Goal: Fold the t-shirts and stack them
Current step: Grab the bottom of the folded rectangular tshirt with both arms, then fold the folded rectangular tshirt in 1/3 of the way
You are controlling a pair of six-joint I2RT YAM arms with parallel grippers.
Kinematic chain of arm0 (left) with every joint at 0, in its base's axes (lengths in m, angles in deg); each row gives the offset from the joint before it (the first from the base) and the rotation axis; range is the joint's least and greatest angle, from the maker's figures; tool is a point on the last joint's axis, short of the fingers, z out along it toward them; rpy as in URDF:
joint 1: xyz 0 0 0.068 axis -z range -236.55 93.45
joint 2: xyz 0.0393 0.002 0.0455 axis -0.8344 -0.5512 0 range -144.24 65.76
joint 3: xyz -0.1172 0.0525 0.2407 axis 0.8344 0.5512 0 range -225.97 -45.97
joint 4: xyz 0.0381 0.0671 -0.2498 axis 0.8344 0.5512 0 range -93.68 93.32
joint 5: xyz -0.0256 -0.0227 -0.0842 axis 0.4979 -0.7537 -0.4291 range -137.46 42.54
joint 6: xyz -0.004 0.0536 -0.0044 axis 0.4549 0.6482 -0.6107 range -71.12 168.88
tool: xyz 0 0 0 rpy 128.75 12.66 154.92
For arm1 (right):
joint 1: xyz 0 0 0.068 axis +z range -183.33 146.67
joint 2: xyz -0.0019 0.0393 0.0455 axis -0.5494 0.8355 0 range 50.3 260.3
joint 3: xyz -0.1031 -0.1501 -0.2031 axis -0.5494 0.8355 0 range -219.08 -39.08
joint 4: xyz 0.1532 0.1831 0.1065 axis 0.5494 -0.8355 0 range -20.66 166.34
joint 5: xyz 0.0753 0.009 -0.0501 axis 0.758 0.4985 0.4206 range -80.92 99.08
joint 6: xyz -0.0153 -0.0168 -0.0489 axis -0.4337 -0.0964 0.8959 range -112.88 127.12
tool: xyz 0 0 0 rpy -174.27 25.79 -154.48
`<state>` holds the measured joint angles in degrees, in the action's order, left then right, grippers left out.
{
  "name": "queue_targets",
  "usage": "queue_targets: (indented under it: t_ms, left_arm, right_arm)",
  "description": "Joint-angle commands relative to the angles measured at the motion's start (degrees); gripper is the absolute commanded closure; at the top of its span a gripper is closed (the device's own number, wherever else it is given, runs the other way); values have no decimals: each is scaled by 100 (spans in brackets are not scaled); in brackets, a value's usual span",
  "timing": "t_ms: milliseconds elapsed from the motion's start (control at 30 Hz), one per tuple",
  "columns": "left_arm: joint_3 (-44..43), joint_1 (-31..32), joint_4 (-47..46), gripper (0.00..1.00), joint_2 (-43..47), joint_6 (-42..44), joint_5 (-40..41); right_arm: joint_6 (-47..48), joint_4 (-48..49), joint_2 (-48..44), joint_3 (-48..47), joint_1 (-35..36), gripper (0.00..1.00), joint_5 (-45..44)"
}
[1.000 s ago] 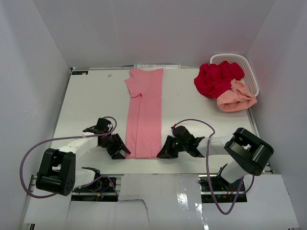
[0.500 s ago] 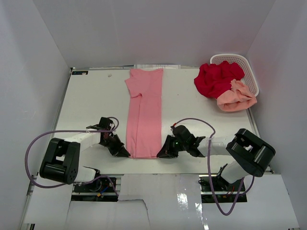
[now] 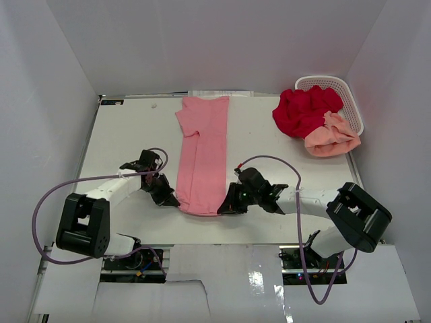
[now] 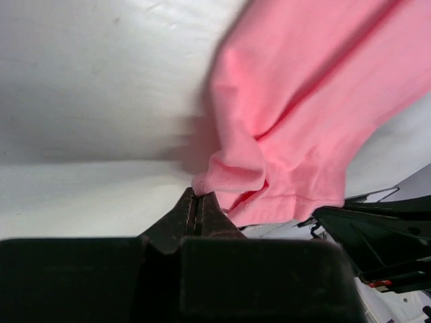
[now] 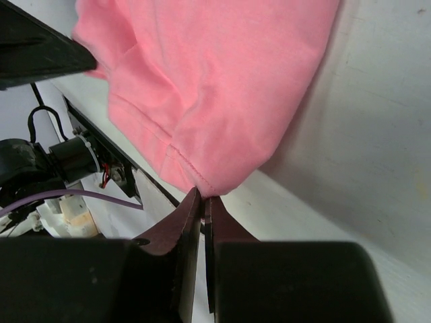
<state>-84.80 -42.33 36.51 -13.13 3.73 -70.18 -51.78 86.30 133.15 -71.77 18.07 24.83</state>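
Looking at pink t-shirt (image 3: pixel 202 158): folded lengthwise into a narrow strip, runs from the far edge of table (image 3: pixel 128 134) down toward the arm bases, one sleeve sticking out left near the far end. Lies flat and smooth up top; bunches and wrinkles at the near hem, held just off the surface between two grip points. Also have red t-shirt (image 3: pixel 304 111) and peach t-shirt (image 3: pixel 331 138) crumpled in a heap at far right, spilling out of white basket (image 3: pixel 350 91), peach one on the near side touching the red. For left gripper (image 3: pixel 168 200): reaches in low from the left, forearm stretched across the table, fingers pinched tight on the left hem corner of pink t-shirt, small fold of fabric right at the tips in wrist view. For right gripper (image 3: pixel 225 207): comes in low from the right, elbow bent, fingers closed to a slit on the right hem corner, stitched edge caught at the tips. Both angled inward, one either side of the hem.
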Motion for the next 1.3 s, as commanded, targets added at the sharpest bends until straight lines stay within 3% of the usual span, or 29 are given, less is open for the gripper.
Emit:
queue_targets:
  t_ms: [0, 467, 1267]
  left_arm:
    - [-476, 2, 270, 100, 23, 181, 294]
    - [-1504, 2, 438, 100, -399, 199, 303]
    - [-3921, 2, 464, 100, -1813, 278, 857]
  right_arm:
    - [386, -291, -173, -308, -77, 92, -89]
    - [1345, -1161, -67, -1310, -700, 92, 42]
    - [2593, -2006, 1233, -3454, -1624, 92, 411]
